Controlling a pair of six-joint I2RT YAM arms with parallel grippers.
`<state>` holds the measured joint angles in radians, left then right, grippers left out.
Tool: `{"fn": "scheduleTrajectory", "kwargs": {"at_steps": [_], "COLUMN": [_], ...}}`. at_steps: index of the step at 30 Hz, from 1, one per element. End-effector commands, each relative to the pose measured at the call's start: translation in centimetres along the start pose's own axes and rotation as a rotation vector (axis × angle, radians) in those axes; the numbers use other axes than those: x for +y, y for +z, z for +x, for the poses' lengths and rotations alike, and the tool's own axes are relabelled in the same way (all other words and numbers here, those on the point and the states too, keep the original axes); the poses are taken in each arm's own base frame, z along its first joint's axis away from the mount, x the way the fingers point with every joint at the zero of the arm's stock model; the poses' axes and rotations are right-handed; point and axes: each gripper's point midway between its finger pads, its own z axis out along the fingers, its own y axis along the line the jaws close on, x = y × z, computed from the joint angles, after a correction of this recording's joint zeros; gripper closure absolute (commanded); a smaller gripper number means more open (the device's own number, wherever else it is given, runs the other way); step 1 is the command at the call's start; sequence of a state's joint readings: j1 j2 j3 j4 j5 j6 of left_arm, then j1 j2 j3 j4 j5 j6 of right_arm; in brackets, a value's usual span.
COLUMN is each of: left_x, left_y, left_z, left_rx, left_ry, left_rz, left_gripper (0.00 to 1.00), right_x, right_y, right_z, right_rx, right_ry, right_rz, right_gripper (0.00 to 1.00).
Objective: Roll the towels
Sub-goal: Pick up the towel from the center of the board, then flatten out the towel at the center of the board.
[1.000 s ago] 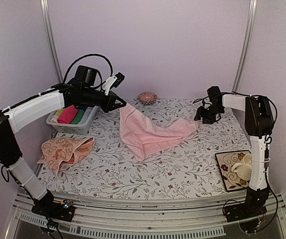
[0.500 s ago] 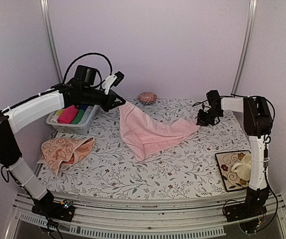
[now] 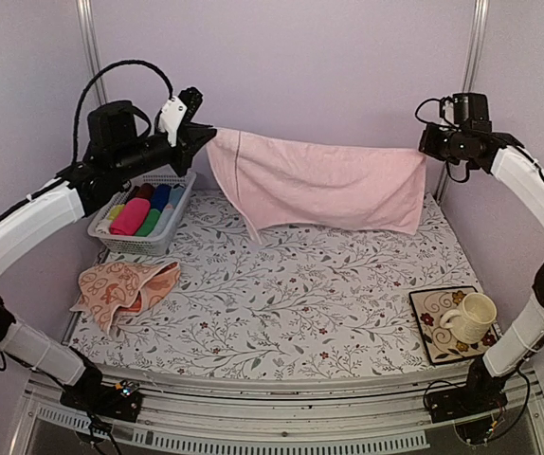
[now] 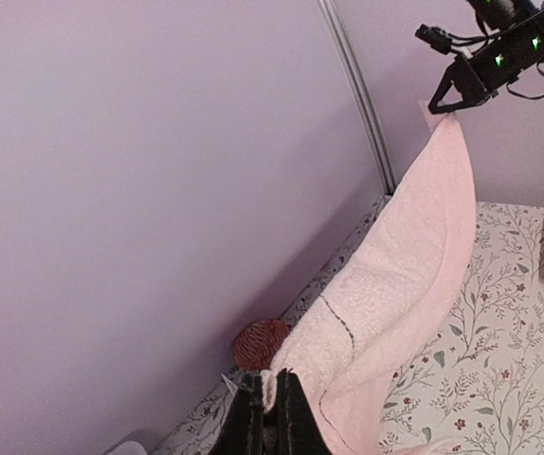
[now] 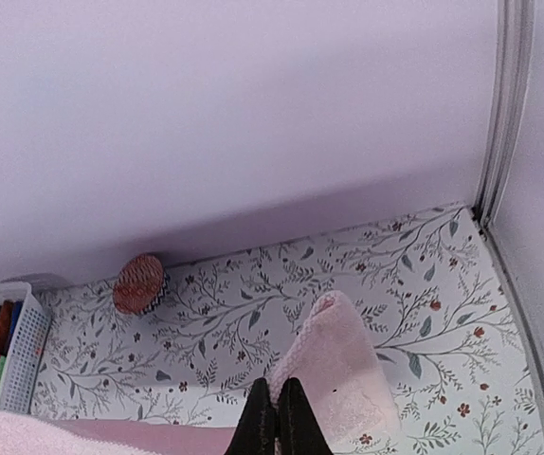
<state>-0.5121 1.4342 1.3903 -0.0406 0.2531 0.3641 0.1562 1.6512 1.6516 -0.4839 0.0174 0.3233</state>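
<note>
Top external view: the peach towel (image 3: pixel 125 286) lies crumpled on the bench (image 3: pixel 281 313) at eight o'clock; beyond, the pink towel (image 3: pixel 319 185) hangs stretched in the air, left pincer (image 3: pixel 204 139) clamped on its ten-o'clock corner, right pincer (image 3: pixel 425 148) clamped on its two-o'clock corner.

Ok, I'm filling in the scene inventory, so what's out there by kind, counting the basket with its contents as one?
Towels: 2, pink towel and peach patterned towel
Basket: 1
Cup: 1
Square plate: 1
Reddish round object: 1
Total: 6
</note>
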Motion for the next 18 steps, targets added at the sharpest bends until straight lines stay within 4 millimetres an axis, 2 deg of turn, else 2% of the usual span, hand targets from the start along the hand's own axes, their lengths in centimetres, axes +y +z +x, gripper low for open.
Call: {"fn": "scheduleTrajectory", "kwargs": {"at_steps": [1,2,4,6,8,12,15,18], "left_x": [1.1,0.9,0.2,-0.4,-1.4,-2.2,-1.0,1.9], "left_y": [-3.8,-4.4,-5.6,-6.3,-6.6,-6.2,-5.2,-4.4], "left_z": [-4.2,-3.9,-2.9,-1.1,1.3,5.7,8.6,10.9], "left_rx": [-0.191,-0.194,-0.185,-0.141,-0.077,0.046,0.154,0.27], "left_ry": [0.145,0.14,0.126,0.098,0.067,0.008,-0.021,-0.049], "left_rz": [-0.1,-0.106,-0.111,-0.106,-0.086,-0.09,-0.181,-0.349], "left_gripper": [1.0,1.0,1.0,1.0,1.0,1.0,1.0,1.0], "right_x": [-0.1,0.1,1.9,3.4,5.0,8.8,11.8,12.4], "right_y": [-4.9,-5.4,-6.4,-6.3,-5.2,-2.1,-1.0,0.3], "right_z": [-1.2,-0.4,1.6,4.2,7.8,16.4,20.2,22.1], "right_rx": [-0.094,-0.088,-0.067,-0.02,0.052,0.282,0.399,0.484], "right_ry": [-0.035,-0.046,-0.081,-0.118,-0.152,-0.197,-0.283,-0.327], "right_rz": [0.08,0.093,0.093,0.1,0.079,-0.047,-0.125,-0.111], "right_gripper": [0.98,0.98,0.98,0.98,0.98,0.98,0.98,0.98]}}
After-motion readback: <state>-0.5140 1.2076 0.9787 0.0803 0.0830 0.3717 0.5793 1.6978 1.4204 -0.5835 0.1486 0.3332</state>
